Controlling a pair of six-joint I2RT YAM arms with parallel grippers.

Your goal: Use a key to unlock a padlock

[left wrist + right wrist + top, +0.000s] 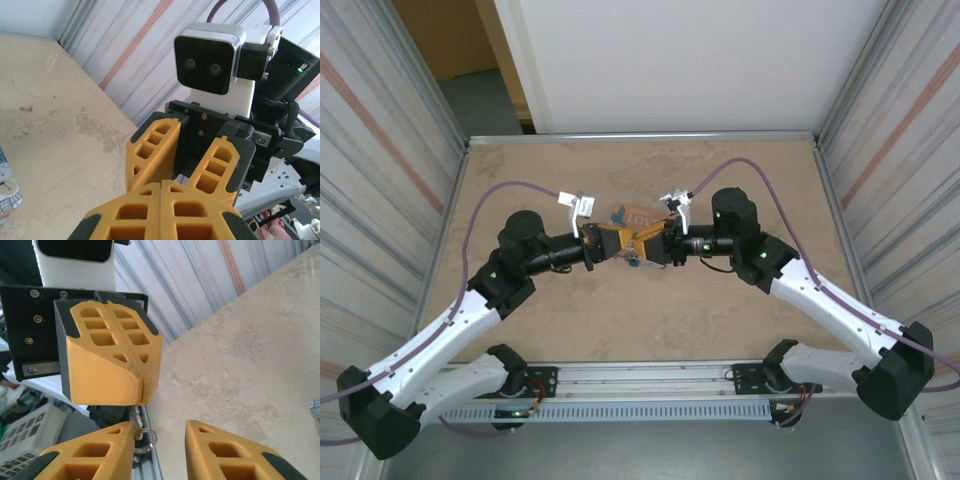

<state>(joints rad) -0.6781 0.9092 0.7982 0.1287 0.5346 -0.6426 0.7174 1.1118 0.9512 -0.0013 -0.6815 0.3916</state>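
A beige, mottled table [620,320] is sitting inside a thin metal rim and carrying one box.
The orange box [638,213] is lying flat on the table near the middle, a little toward the far edge, with its printed top facing up. The stone-patterned surface is showing faint darker stains, and a silver rail is running along the near edge.

Key [136,425] mostly out of sight within left gripper [141,391]; box [6,189] partly off-frame.
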